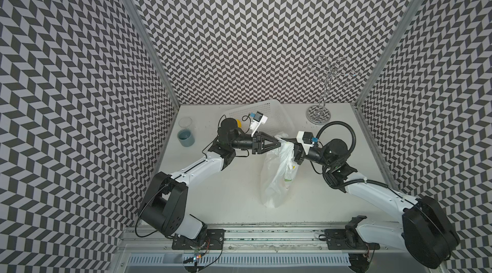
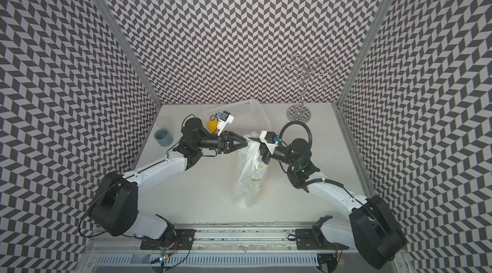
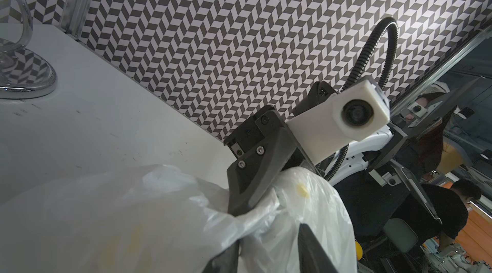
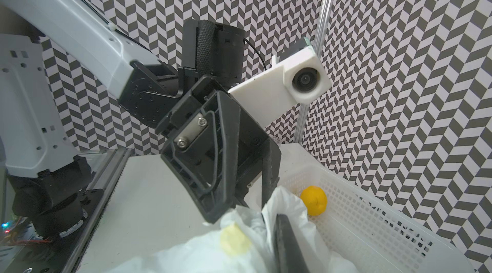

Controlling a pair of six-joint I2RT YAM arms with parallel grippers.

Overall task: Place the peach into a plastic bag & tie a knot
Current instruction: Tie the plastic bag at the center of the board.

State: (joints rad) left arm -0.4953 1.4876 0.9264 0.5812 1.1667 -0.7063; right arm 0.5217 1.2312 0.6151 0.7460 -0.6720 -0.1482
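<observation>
We see the bag [image 1: 277, 178] hanging over mid-table, with both claws meeting at its upper neck: the right claw [image 1: 288, 141] pinches it closed, while the left claw [image 1: 279, 140] has plastic between part-spread jaws, grip unclear

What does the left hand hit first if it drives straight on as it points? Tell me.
The plastic bag: its bunched top is at the tips of the left hand. Just beyond, likely the right hand; depth unclear.
</observation>
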